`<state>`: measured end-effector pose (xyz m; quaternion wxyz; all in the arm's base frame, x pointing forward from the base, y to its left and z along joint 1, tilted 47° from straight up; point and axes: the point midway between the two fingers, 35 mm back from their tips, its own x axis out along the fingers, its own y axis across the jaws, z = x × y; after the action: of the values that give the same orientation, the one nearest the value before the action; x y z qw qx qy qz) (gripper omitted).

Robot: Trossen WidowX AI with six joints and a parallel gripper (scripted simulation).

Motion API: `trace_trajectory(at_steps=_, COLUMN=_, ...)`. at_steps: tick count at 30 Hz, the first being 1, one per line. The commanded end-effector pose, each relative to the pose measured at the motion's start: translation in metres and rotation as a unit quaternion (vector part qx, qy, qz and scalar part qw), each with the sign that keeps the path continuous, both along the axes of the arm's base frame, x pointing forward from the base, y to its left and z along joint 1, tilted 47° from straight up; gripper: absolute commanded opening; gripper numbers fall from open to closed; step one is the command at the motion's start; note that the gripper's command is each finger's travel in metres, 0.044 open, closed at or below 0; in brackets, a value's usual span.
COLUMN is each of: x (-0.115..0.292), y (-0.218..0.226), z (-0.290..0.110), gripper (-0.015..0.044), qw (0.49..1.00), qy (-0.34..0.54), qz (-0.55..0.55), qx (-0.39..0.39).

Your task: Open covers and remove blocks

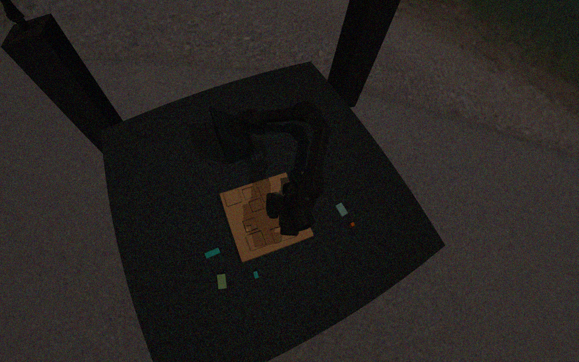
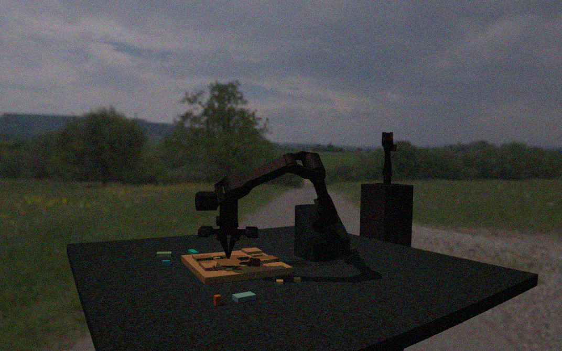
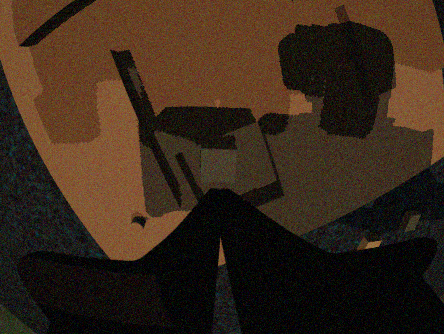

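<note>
We've got the gripper (image 2: 228,253) pinched fully closed on nothing, tips poised over the puzzle board (image 2: 207,276) at centre frame. In the wrist view a half-open well (image 3: 220,167) lies just ahead of the tips, its cover (image 3: 335,167) to the right.

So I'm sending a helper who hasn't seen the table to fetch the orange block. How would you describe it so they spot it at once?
Start at the tan puzzle board in the middle of the dark table. In the exterior view, on the table in front of it, two loose blocks lie side by side. Take the small orange block; its neighbour, the pale teal block, is longer and flatter.
</note>
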<state>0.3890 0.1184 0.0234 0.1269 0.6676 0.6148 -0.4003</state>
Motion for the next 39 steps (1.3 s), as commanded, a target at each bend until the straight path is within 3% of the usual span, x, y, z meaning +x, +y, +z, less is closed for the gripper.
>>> trace_trajectory(at_steps=1, x=-0.002, y=0.010, z=-0.011, gripper=0.0000, qw=1.000, qy=0.004, qz=-0.002, qx=0.002)
trace_trajectory(at_steps=32, x=-0.012, y=0.032, z=-0.019, gripper=0.0000, qw=1.000, qy=0.006, qz=-0.003, qx=0.002)
trace_trajectory(at_steps=39, x=-0.012, y=0.032, z=-0.019, gripper=0.0000, qw=0.987, qy=-0.115, qz=0.112, qx=0.015)
